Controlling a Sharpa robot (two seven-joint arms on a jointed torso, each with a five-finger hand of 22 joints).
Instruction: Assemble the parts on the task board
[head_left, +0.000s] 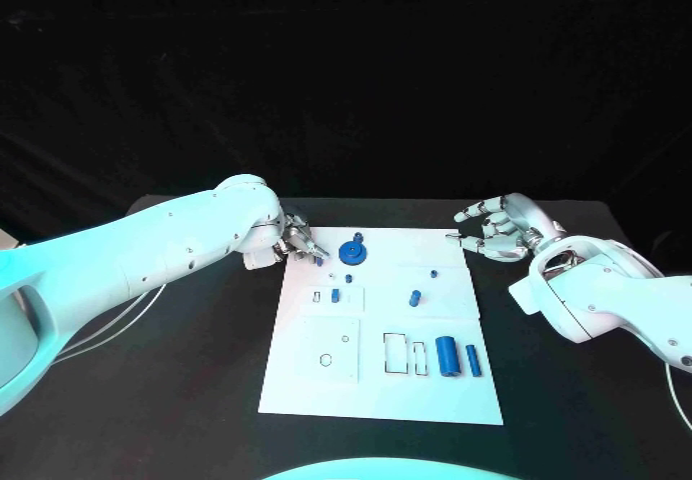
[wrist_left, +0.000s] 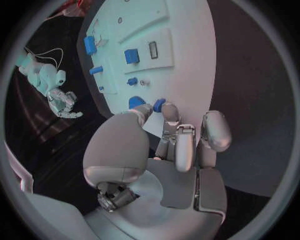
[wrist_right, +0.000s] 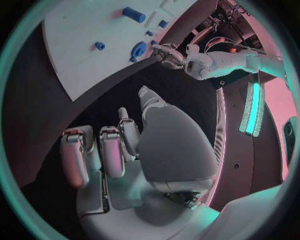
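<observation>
The white task board (head_left: 382, 390) lies in the middle of the black table. A round blue part (head_left: 353, 250) with a peg sits near its far left corner. My left hand (head_left: 299, 240) hovers at that corner, just left of the round part, fingers apart and holding nothing. In the left wrist view its fingertips (wrist_left: 169, 111) reach close to a small blue part (wrist_left: 136, 101); I cannot tell if they touch it. My right hand (head_left: 498, 230) hangs over the table beside the board's far right corner, fingers loosely spread and empty. Two small blue parts (head_left: 335, 295) (head_left: 415, 297) lie mid-board.
Two blue cylinders (head_left: 447, 353) (head_left: 473, 360) lie near the board's front right, beside rectangular recesses (head_left: 394, 353). A white cable (head_left: 108, 315) runs over the table under my left arm. Black table (head_left: 173, 400) surrounds the board on all sides.
</observation>
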